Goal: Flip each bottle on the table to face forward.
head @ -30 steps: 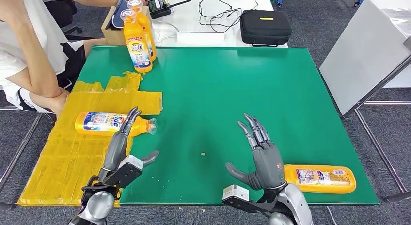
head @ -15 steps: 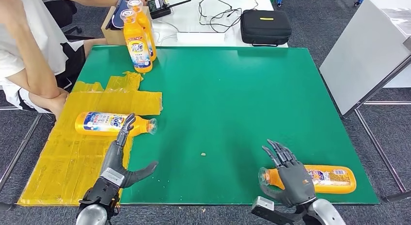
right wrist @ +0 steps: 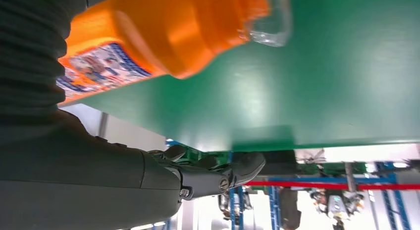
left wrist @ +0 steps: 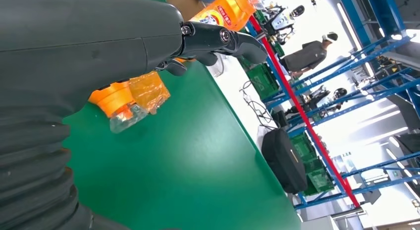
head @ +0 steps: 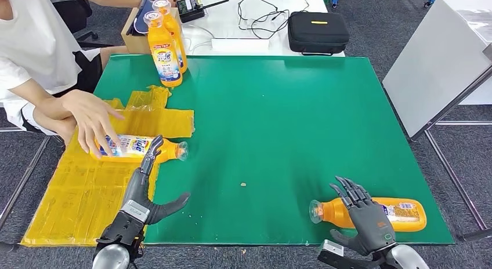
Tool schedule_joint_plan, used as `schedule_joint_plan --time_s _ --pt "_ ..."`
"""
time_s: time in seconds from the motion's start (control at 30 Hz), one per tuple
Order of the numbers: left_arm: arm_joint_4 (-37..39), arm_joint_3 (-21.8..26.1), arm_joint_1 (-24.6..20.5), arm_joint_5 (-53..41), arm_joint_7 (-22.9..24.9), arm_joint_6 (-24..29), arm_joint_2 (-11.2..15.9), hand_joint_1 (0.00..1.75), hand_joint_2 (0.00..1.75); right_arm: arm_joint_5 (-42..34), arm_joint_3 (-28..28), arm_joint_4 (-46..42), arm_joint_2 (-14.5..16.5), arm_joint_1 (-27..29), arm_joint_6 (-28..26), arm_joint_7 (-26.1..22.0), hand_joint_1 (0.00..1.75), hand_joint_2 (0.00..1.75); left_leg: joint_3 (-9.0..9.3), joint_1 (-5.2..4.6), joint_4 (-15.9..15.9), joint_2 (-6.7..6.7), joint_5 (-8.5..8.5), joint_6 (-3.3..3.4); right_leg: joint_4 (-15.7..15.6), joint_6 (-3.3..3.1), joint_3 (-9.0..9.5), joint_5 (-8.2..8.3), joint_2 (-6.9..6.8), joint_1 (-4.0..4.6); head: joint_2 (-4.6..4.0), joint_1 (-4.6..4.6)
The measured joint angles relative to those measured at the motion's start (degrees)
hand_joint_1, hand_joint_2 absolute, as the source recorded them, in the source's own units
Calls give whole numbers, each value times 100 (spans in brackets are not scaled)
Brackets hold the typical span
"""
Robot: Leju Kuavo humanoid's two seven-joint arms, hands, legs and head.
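The right hand (head: 366, 218) hovers over the near-right bottle (head: 394, 213), which lies on its side at the front edge of the green counter (head: 290, 118), clear cap pointing left. Its fingers are spread above the neck end; I cannot tell whether they touch, and nothing is gripped. The left hand (head: 145, 188) is also open, fingers stretched toward the left bottle (head: 136, 147), which lies on the yellow sheet (head: 75, 188) with a person's hand (head: 93, 121) resting on its label end. Two more bottles (head: 165, 46) stand upright at the far left corner.

I judge the step in hand to be the reach for the near-right bottle. Next, the right hand needs to settle around its body and close before rolling it label-forward.
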Motion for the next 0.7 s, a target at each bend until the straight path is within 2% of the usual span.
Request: schedule_joint_plan --time_s 0.27,0.53,0.7 --pt "5 25 0 -50 100 38 -10 0 175 448 -565 52 -170 264 145 413 0 175 1 -10 0 3 -5 8 0 3 0 -1 0 -10 0 0" --pt "79 56 1 28 146 27 -36 0 175 609 -1238 354 -157 326 381 459 0 175 2 -16 0 3 -6 10 0 12 1 -5 1 -14 0 0" --pt "106 84 2 29 152 22 -57 0 175 693 -1431 481 -138 329 403 486 0 175 2 -17 0 3 -6 11 0 15 1 -6 1 -16 0 -1"
